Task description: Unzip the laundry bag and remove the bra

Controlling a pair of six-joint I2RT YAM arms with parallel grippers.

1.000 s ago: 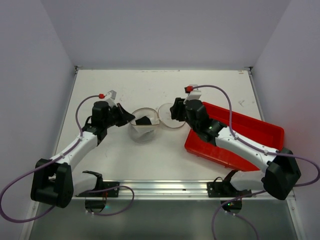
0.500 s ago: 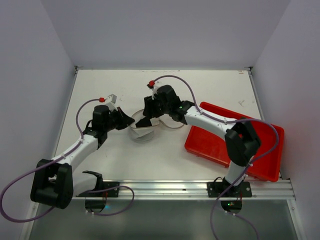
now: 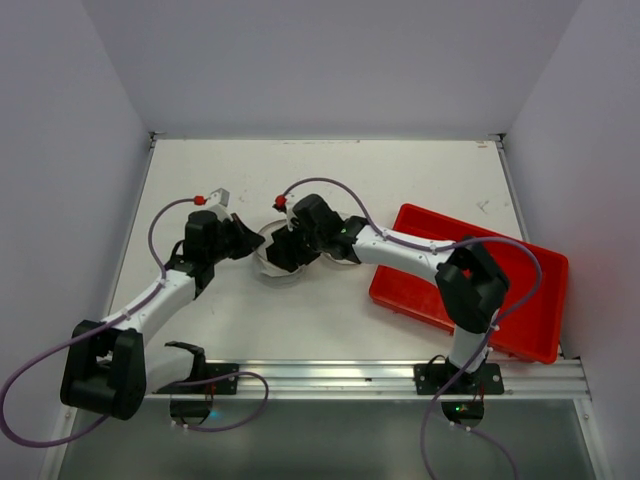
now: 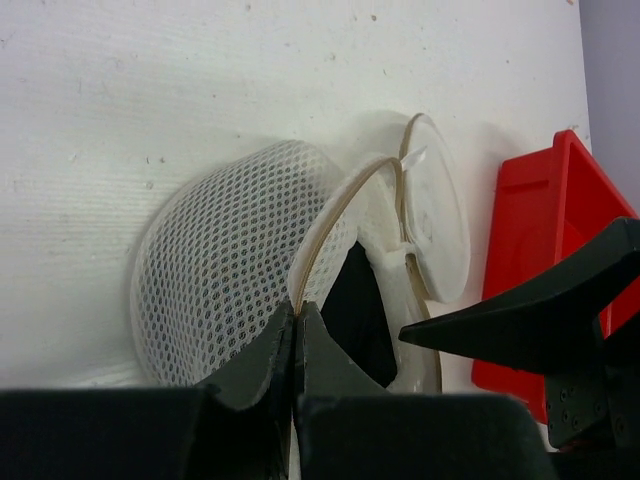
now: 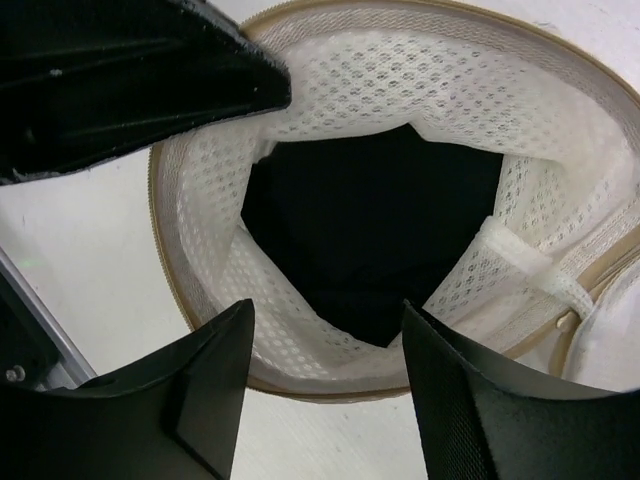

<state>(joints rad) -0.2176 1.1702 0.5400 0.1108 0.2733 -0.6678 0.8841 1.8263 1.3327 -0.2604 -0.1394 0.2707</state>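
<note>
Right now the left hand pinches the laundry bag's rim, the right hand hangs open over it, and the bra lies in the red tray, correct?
No: the bra sits inside the laundry bag, not in the red tray, as the right wrist view shows. The left hand does pinch the rim, and the right hand hangs open over it.

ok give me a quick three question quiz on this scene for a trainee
1. True or false: the bra is already out of the laundry bag.
2. Which arm pinches the bag's rim? A left, B right
3. Fill in: the tray is coloured ____.
Key: 1 false, it lies inside the open bag. 2 A, the left fingers are shut on the rim. 3 red.
</note>
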